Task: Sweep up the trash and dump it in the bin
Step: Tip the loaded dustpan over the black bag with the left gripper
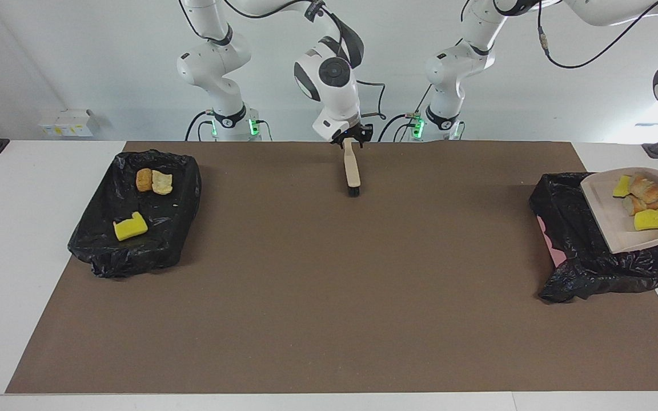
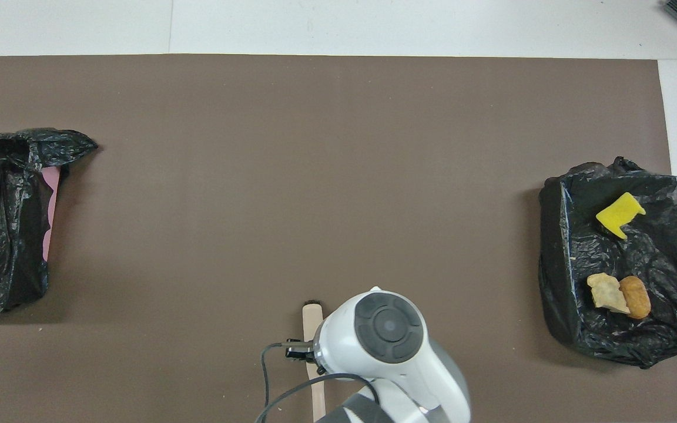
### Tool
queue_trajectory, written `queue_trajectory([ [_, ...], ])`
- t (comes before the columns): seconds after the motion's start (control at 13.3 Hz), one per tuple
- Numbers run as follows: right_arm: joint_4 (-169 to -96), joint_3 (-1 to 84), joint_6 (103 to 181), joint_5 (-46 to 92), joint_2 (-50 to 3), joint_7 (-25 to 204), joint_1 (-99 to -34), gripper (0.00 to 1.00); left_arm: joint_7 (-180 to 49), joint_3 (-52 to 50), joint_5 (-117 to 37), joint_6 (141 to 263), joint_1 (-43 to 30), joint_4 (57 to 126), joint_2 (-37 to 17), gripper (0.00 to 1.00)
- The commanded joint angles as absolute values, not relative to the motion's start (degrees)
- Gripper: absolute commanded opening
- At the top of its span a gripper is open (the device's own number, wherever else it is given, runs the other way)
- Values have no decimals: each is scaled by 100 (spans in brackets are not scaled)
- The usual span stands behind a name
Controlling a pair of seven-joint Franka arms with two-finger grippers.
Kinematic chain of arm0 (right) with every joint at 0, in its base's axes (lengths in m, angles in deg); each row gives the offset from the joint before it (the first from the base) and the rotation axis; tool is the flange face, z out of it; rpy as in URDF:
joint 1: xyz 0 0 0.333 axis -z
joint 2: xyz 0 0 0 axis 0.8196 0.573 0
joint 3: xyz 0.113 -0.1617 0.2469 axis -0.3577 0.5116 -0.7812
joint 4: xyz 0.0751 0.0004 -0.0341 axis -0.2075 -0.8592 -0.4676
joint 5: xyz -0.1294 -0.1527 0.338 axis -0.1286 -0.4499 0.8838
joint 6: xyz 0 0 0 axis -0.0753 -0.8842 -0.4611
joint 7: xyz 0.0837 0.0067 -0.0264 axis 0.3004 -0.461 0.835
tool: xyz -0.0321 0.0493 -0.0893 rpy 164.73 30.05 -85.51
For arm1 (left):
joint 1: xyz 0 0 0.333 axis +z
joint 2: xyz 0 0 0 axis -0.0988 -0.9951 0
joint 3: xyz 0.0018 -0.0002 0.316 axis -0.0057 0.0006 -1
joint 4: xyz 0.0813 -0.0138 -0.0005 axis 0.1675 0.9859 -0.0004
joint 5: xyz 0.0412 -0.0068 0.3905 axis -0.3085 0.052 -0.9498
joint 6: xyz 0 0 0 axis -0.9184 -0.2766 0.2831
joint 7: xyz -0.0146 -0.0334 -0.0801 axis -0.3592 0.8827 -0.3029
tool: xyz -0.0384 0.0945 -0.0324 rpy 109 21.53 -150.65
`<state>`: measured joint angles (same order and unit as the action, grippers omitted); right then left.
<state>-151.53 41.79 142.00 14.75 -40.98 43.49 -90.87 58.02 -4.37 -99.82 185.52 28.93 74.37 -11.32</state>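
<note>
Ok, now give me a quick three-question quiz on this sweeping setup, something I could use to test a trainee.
1. How many scraps lie in the bin at the right arm's end of the table?
2. True or false: the dustpan raised over the other bin is empty.
3. What is the right pincer at? A) the handle of the brush; B) the dustpan; C) a yellow sponge.

Key: 1) three: one yellow and two tan. 2) False: several scraps sit in it. 3) A.
</note>
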Motion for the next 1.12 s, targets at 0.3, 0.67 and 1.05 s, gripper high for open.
queue_trajectory([
  [0.3, -14189, 4175, 12289, 1565, -5032, 5872, -6861, 100, 4442, -432, -11606, 18868, 2800, 7535, -1093, 0],
  [0.67, -13012, 4175, 12023, 683, -4769, 5995, -6339, 100, 4037, -432, -12257, 17947, 2150, 7614, -803, 0],
  [1.05, -11349, 4201, 11038, -595, -3891, 6302, -6295, 100, 4037, -432, -12398, 17910, 2132, 7553, -662, 0],
])
